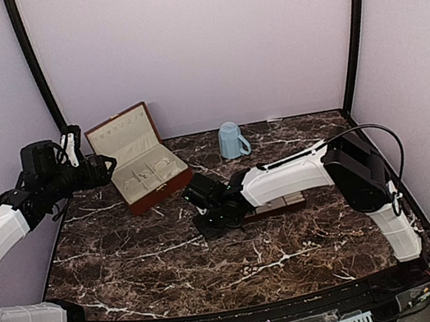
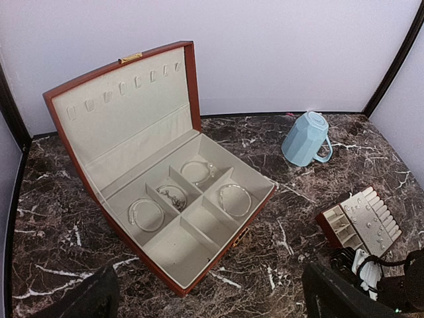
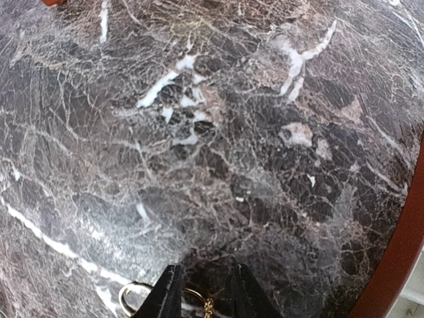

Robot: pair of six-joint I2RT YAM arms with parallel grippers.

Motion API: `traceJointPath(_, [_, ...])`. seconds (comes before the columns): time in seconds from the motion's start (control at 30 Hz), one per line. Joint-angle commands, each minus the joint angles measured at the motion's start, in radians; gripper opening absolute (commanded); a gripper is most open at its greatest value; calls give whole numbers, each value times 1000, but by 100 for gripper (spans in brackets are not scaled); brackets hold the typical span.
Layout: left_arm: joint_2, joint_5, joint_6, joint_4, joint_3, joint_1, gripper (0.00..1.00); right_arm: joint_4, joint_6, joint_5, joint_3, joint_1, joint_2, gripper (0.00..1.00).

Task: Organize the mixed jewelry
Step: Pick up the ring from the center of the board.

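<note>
The open reddish-brown box (image 1: 142, 161) stands at the back left. In the left wrist view the box (image 2: 116, 218) holds thin silvery bracelets (image 2: 234, 199) in its cream compartments. A small cream slotted tray (image 2: 363, 213) carries tiny silvery specks (image 2: 379, 232). My left gripper (image 1: 105, 169) hovers open and empty beside the box; its dark fingers (image 2: 83, 299) frame the view. My right gripper (image 1: 207, 221) is low on the marble, left of the tray (image 1: 282, 203). In its wrist view the right gripper (image 3: 205, 291) is open, jaws either side of a small gold ring with chain (image 3: 207, 306).
A pale blue mug (image 1: 232, 140) lies at the back centre, also in the left wrist view (image 2: 306, 138). The dark marble table (image 1: 150, 264) has white walls behind it and black frame posts at the corners. The right arm's cable loops at the right.
</note>
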State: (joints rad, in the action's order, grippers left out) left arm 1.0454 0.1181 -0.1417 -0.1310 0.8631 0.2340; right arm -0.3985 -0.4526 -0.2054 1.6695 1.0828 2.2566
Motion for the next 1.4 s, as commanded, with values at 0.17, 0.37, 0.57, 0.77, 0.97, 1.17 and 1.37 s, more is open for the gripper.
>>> traceJointPath(0.17, [-24, -3, 13, -19, -4, 4, 99, 7, -37, 34, -52, 9, -56, 29])
traceJointPath(0.37, [-24, -4, 13, -21, -4, 4, 99, 31, -51, 49, -69, 9, -76, 29])
traceJointPath(0.57, [-25, -6, 13, -21, -4, 4, 99, 43, -48, 40, -82, 9, -97, 25])
traceJointPath(0.77, [-24, -9, 12, -21, -4, 4, 99, 25, -37, 12, -83, 9, -89, 23])
traceJointPath(0.97, [-21, -10, 13, -22, -4, 4, 99, 17, -23, -3, -93, 9, -87, 20])
traceJointPath(1.17, [-18, -11, 14, -22, -4, 4, 99, 15, -7, -9, -88, 9, -77, 17])
traceJointPath(1.37, [-15, -13, 14, -22, -4, 4, 99, 18, 33, -2, -81, 10, -66, 11])
